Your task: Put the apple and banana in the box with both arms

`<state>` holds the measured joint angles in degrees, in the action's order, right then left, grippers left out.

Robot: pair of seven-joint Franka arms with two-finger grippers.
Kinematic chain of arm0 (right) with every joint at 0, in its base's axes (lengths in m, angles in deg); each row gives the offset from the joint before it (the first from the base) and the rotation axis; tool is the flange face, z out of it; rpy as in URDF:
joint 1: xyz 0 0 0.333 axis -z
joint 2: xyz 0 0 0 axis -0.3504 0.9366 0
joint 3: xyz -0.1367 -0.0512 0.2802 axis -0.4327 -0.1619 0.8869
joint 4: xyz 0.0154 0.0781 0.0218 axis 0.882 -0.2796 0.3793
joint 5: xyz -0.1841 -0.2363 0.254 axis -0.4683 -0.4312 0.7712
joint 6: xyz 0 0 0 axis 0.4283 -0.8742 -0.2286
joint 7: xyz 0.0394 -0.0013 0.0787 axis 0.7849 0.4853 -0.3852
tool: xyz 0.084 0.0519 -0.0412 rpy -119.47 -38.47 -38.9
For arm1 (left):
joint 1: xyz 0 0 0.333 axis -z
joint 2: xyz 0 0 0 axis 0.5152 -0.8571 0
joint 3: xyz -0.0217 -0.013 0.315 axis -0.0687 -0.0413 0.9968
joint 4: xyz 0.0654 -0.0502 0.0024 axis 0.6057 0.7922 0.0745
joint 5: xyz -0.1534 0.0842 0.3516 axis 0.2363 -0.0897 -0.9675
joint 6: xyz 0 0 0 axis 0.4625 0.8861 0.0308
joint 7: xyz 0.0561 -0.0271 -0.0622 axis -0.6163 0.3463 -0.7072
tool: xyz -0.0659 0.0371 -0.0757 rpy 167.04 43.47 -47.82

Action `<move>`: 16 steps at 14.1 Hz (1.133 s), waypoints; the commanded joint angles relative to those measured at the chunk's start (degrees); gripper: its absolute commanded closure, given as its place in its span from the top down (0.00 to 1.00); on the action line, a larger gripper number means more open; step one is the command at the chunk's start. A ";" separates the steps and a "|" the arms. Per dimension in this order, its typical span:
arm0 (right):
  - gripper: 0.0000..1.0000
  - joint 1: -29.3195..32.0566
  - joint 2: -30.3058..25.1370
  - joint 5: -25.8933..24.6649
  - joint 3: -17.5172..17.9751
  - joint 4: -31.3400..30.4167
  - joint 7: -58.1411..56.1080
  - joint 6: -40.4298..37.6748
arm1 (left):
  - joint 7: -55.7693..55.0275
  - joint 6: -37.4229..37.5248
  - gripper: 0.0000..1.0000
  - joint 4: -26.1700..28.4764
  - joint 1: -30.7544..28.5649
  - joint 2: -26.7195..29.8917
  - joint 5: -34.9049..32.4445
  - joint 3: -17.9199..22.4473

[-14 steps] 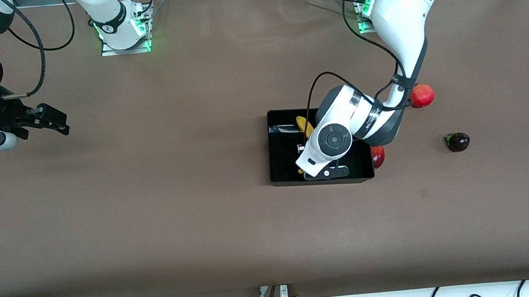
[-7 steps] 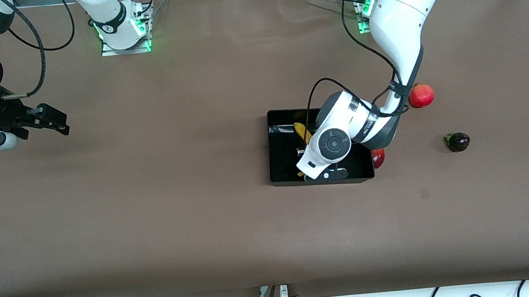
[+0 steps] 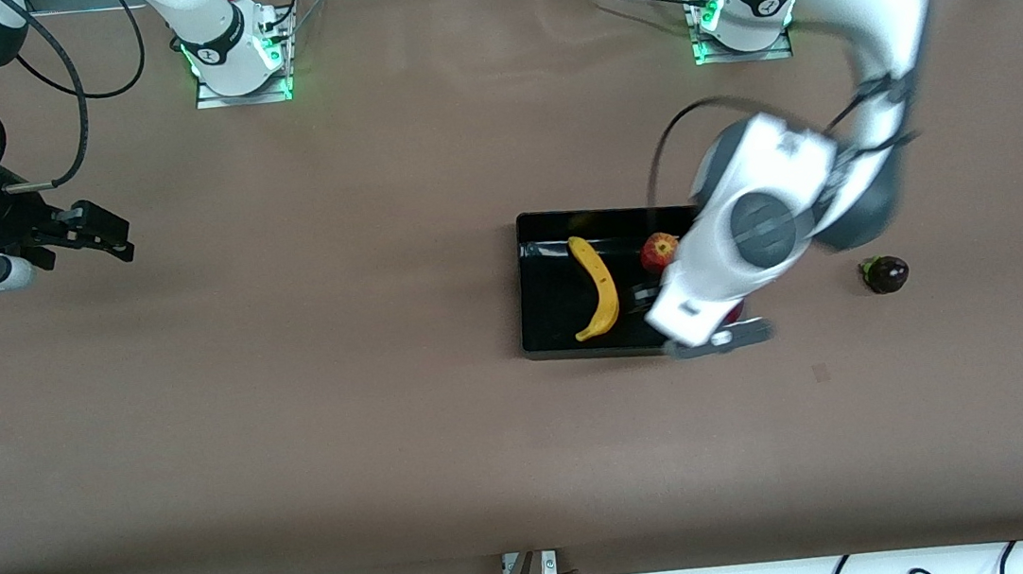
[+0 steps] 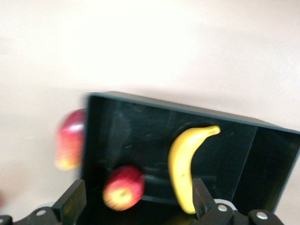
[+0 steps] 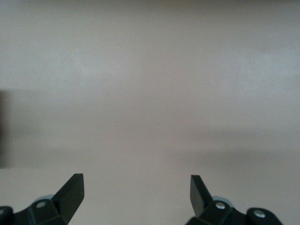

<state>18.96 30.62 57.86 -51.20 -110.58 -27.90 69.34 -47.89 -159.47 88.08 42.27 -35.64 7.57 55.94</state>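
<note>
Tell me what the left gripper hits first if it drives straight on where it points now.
Probably the box floor, between the apple and banana; the open left gripper seems aimed there, though depth is unclear.

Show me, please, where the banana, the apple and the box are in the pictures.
banana (image 3: 598,285): front view, middle of its curved yellow body.
apple (image 3: 657,252): front view, its red visible side.
box (image 3: 522,286): front view, the wall toward the right arm's end.

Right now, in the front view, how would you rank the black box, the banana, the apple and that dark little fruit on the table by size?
Largest to smallest, as they look in the front view:
1. The box
2. The banana, lying in the box
3. The apple, also in the box, and the dark purple fruit on the table look about alike, so I won't rank them.
</note>
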 commanded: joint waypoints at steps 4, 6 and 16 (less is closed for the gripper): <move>1.00 0.59 0.24 -0.59 0.59 0.97 0.08 -0.33 | 16.67 16.99 1.00 -4.47 -6.60 9.49 -0.06 0.41; 1.00 0.68 0.24 -0.59 0.59 0.97 0.08 -0.25 | 21.78 14.39 1.00 1.63 -10.36 16.77 0.81 0.68; 1.00 0.68 0.24 -0.59 0.59 0.97 0.08 -0.25 | 24.42 4.26 1.00 23.21 -8.36 33.95 0.90 8.59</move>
<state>18.96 30.65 57.86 -51.21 -110.54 -27.90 69.34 -26.02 -153.56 108.18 33.31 -4.38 7.62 63.31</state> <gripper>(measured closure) 0.000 0.000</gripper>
